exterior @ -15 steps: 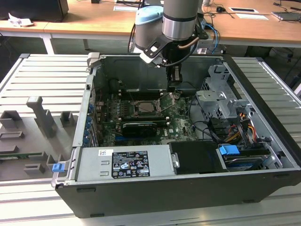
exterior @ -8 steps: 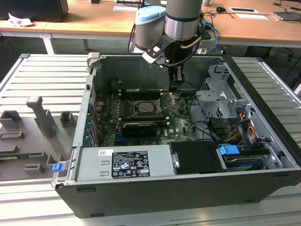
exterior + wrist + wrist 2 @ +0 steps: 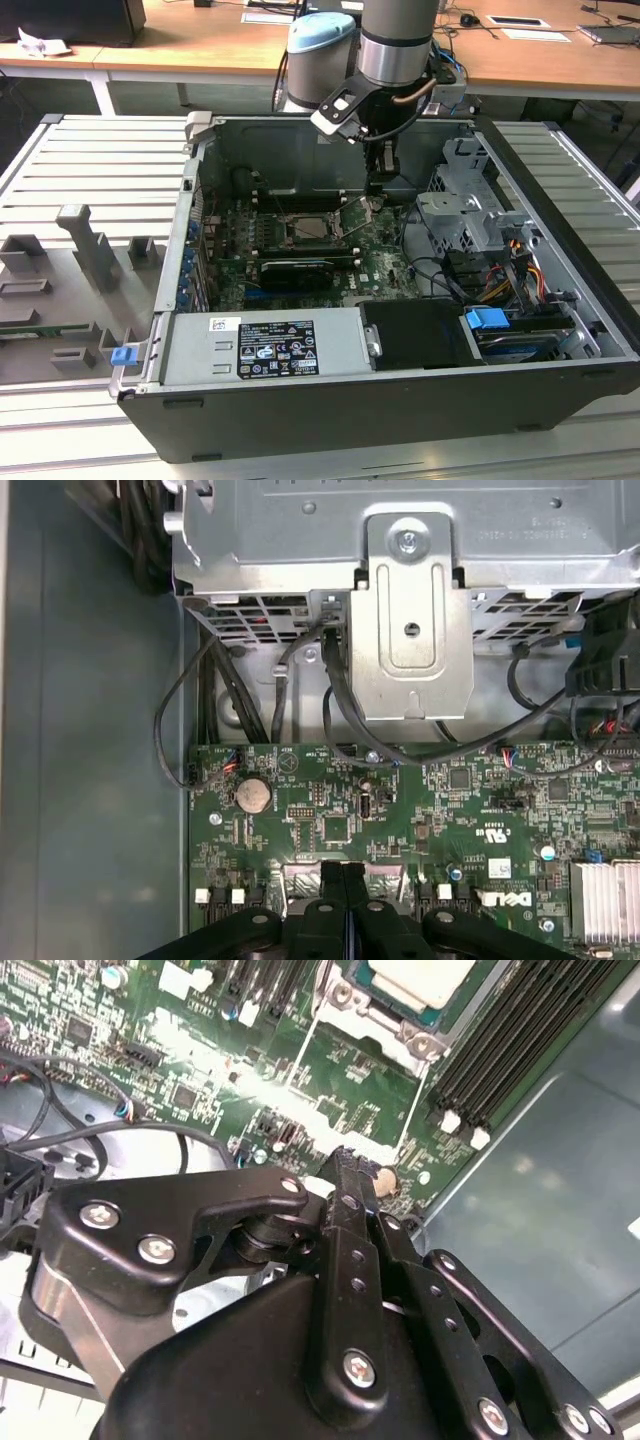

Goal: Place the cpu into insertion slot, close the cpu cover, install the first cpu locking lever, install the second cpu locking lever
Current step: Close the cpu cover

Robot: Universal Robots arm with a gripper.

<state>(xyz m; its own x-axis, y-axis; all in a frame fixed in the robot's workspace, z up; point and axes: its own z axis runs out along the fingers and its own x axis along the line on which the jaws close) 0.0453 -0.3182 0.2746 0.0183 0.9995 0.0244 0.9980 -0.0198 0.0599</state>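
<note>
We look into the open computer case (image 3: 560, 300), where the green motherboard (image 3: 385, 265) lies flat. The gripper (image 3: 343, 872) hangs low over the board, just off the insertion slot (image 3: 311, 229) toward the exterior view's right. In both wrist views its jaws are pressed together with nothing between them. In the second wrist view the cpu (image 3: 415, 975) sits in the slot, its pale face up, with the silvery cpu cover (image 3: 395, 1015) open beside it.
</note>
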